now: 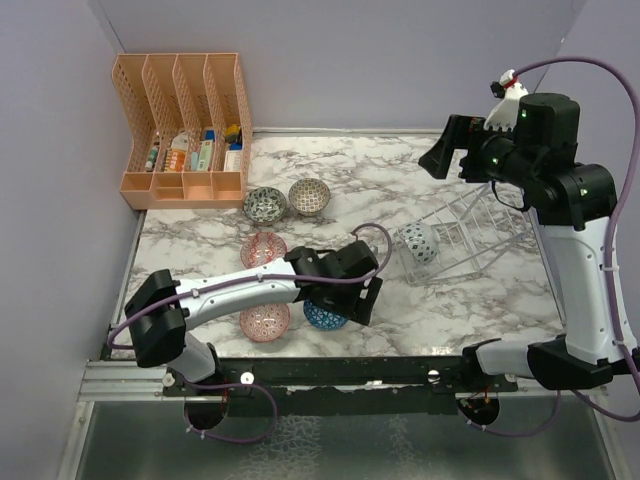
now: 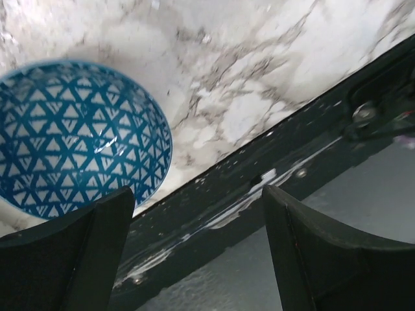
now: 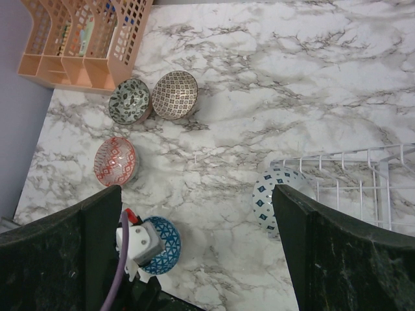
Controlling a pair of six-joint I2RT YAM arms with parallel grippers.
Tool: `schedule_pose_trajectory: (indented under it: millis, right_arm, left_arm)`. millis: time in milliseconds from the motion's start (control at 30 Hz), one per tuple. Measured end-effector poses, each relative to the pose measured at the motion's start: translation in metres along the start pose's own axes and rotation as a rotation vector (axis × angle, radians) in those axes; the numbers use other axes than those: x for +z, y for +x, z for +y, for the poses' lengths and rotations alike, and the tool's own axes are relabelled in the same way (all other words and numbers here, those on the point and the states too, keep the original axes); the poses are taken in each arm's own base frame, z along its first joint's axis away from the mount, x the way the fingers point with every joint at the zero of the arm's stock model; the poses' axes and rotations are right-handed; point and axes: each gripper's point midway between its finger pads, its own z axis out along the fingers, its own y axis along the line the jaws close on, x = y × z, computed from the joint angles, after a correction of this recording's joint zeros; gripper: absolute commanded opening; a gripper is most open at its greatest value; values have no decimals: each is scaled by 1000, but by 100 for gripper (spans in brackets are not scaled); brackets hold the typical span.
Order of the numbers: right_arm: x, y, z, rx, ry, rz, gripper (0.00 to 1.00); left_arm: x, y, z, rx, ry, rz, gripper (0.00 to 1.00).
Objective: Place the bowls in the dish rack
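My left gripper (image 1: 362,298) is open and empty, low at the table's front edge. A blue triangle-patterned bowl (image 1: 325,316) sits just beside its left finger (image 2: 84,253); the bowl (image 2: 71,136) is not between the jaws. My right gripper (image 1: 445,152) is open and empty, held high over the table. The clear wire dish rack (image 1: 475,232) holds a white bowl with blue dots (image 1: 418,243) on its side at its left end. A red bowl (image 1: 263,249), a pink bowl (image 1: 265,321), a grey-green bowl (image 1: 265,205) and a beige-brown bowl (image 1: 309,197) stand on the marble.
A peach slotted organizer (image 1: 185,130) with small items stands at the back left. The right wrist view shows the rack (image 3: 350,170), the dotted bowl (image 3: 272,194), the blue bowl (image 3: 162,246) and the red bowl (image 3: 115,161). A dark rail (image 2: 259,181) runs along the front edge.
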Motion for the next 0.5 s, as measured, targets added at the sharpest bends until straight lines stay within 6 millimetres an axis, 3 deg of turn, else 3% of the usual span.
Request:
schedule_pose_trajectory:
  millis: [167, 367, 500]
  right_arm:
    - [-1, 2, 1, 4, -6, 3, 100]
    - [-5, 1, 3, 6, -13, -5, 100]
    - [-7, 1, 3, 5, -14, -10, 100]
  left_arm:
    - [15, 28, 19, 55, -93, 30, 68]
    - [40, 33, 44, 101, -195, 29, 64]
    - [56, 31, 46, 163, -220, 16, 45]
